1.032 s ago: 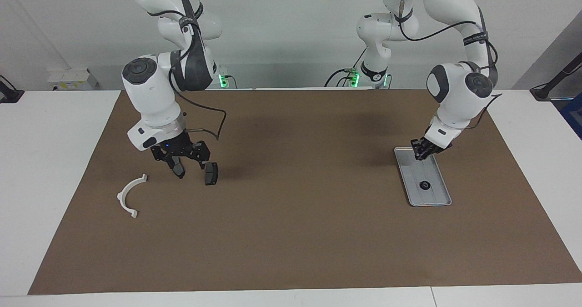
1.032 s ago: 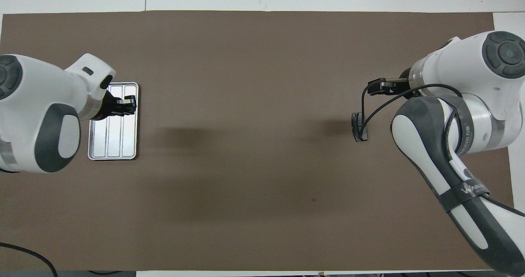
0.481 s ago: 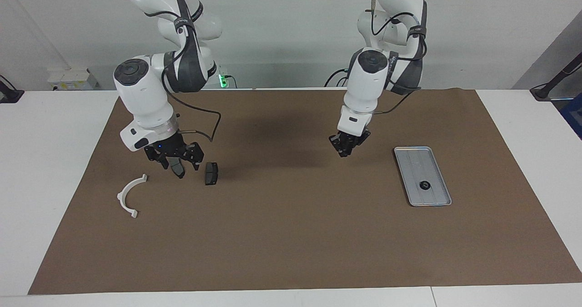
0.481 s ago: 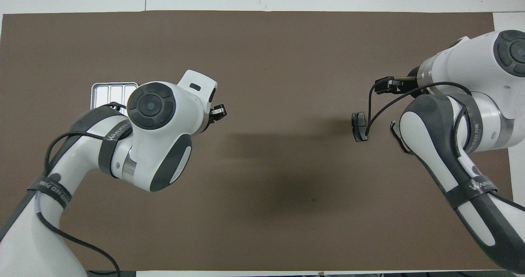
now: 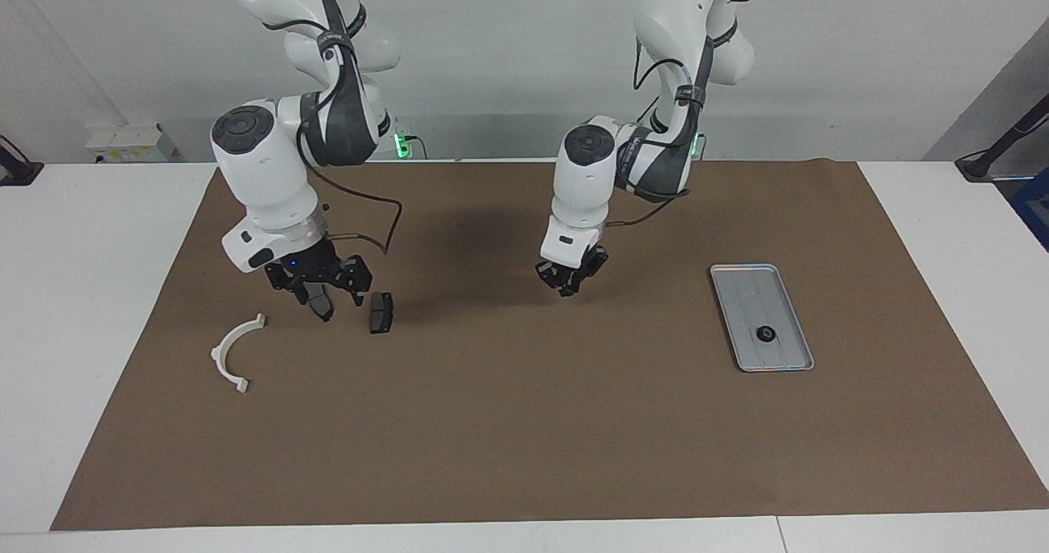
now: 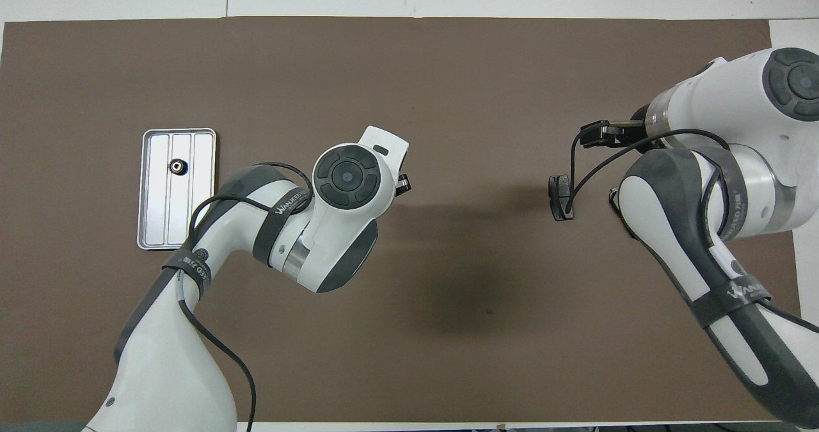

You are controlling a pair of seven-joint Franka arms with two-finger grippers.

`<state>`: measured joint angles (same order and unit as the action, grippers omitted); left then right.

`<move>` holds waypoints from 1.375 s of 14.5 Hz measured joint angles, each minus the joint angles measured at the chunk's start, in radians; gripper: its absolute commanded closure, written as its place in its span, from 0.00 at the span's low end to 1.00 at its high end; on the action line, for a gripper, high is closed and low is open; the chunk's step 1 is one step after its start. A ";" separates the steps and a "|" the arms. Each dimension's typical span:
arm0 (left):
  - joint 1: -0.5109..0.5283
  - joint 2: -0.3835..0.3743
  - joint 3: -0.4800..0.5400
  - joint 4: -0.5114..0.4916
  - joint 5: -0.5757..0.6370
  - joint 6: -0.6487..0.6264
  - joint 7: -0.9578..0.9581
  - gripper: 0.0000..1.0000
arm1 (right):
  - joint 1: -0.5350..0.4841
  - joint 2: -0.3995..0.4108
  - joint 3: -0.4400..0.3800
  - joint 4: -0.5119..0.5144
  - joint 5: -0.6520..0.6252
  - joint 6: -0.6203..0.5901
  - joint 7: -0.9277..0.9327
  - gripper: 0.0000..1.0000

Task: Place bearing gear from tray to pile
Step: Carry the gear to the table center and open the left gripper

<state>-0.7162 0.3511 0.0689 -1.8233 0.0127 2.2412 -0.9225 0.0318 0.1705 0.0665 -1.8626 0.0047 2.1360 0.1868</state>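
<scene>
My left gripper (image 5: 571, 278) hangs over mid-table, and I cannot tell its grip. The small black bearing gear (image 5: 766, 333) lies apart from it, in the flat silver metal tray (image 5: 750, 287) toward the left arm's end. The right gripper (image 5: 318, 283), spread apart, waits over the dark grey brake pads (image 5: 379, 313).

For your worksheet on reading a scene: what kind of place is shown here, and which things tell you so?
Probably a robotics lab bench: a brown mat laid on white tables, and small machine parts laid out: a metal tray and a brake pad.

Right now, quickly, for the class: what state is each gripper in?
Left gripper, over the flat brown mat: cannot be told.
Right gripper, by the dark grey brake pad: open.
</scene>
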 measured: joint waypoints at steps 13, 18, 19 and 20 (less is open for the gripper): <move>-0.040 0.054 0.000 -0.028 0.029 0.088 -0.063 1.00 | 0.000 0.000 0.000 -0.007 0.000 0.000 0.000 0.00; -0.040 0.054 0.000 -0.073 0.030 0.144 -0.064 1.00 | 0.000 0.000 0.000 -0.008 0.000 0.000 0.000 0.00; -0.041 0.053 0.000 -0.074 0.033 0.146 -0.065 0.84 | 0.000 0.000 0.000 -0.008 0.000 0.000 0.000 0.00; -0.041 0.053 0.000 -0.075 0.036 0.148 -0.065 0.61 | 0.000 0.000 0.000 -0.008 0.000 0.000 0.000 0.00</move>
<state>-0.7571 0.4037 0.0689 -1.8980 0.0490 2.3887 -0.9874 0.0318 0.1706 0.0664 -1.8710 0.0047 2.1360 0.1869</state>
